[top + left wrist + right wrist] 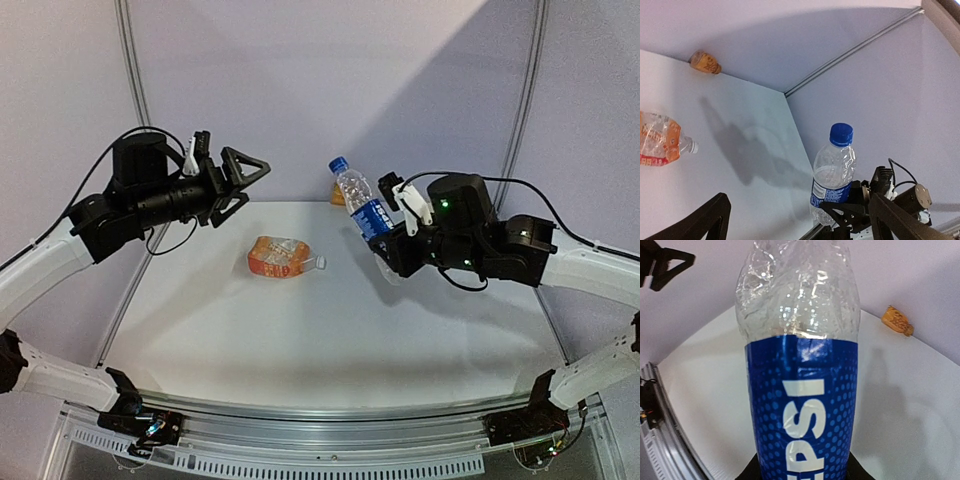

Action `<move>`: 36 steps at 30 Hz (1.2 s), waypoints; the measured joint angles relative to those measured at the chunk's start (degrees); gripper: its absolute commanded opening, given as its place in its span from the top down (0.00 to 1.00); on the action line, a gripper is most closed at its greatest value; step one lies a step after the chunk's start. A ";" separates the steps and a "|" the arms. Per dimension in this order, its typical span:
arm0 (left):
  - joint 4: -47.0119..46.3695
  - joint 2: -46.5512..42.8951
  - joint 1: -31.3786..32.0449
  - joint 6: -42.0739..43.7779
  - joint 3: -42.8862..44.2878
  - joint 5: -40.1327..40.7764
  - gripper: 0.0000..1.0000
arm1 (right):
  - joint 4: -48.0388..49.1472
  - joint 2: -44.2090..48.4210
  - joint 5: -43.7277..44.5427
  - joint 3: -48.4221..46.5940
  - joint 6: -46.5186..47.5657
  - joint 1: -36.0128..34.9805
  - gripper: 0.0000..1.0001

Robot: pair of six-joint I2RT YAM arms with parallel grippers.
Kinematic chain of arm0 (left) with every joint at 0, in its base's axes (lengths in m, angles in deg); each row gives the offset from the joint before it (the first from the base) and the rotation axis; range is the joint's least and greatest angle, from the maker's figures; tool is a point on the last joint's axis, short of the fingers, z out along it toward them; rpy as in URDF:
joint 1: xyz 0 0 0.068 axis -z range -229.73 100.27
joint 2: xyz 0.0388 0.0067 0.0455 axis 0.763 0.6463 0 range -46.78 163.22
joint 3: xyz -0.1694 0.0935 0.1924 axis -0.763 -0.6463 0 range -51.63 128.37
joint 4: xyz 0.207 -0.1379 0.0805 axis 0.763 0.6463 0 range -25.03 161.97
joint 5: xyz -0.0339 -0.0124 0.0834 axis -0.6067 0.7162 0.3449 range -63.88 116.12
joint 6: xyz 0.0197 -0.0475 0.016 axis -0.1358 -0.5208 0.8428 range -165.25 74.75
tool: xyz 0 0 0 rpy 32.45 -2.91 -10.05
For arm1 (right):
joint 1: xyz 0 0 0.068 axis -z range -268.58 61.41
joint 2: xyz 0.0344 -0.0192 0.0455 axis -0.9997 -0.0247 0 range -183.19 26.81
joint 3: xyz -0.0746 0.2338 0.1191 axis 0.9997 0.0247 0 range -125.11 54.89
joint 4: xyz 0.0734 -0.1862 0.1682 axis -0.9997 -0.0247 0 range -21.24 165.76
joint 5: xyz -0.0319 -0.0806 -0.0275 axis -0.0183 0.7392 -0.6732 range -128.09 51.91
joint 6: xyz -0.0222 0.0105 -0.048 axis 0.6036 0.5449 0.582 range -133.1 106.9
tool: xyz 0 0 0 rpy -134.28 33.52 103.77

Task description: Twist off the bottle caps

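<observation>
At 3 o'clock the right gripper [386,252] has its jaws closed on the lower body of the clear blue-labelled bottle [365,210]. It holds the bottle above the counter [330,335], tilted so the dark blue cap [338,164] points to 11 o'clock. The orange bottle [278,256] lies on its side near the counter's middle, white cap [320,263] toward 3 o'clock, and the left gripper [245,187] hangs at 10 o'clock, jaws spread and empty.

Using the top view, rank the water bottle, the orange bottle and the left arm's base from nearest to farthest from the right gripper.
1. The water bottle: held in the right gripper.
2. The orange bottle: lying mid-table, to its left.
3. The left arm's base: near-left table corner.
</observation>
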 measured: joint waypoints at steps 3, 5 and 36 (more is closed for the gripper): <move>-3.21 -0.35 -1.68 3.04 -0.13 -4.61 0.01 | 2.03 2.27 -7.13 1.33 -1.77 1.60 1.00; -6.51 -0.11 -2.56 4.46 -0.35 -8.63 0.01 | 3.91 3.54 -12.33 2.08 -2.71 2.93 1.00; -30.97 17.33 -2.45 5.95 10.64 -37.24 0.29 | 13.81 6.64 -45.24 5.18 -9.84 7.37 1.00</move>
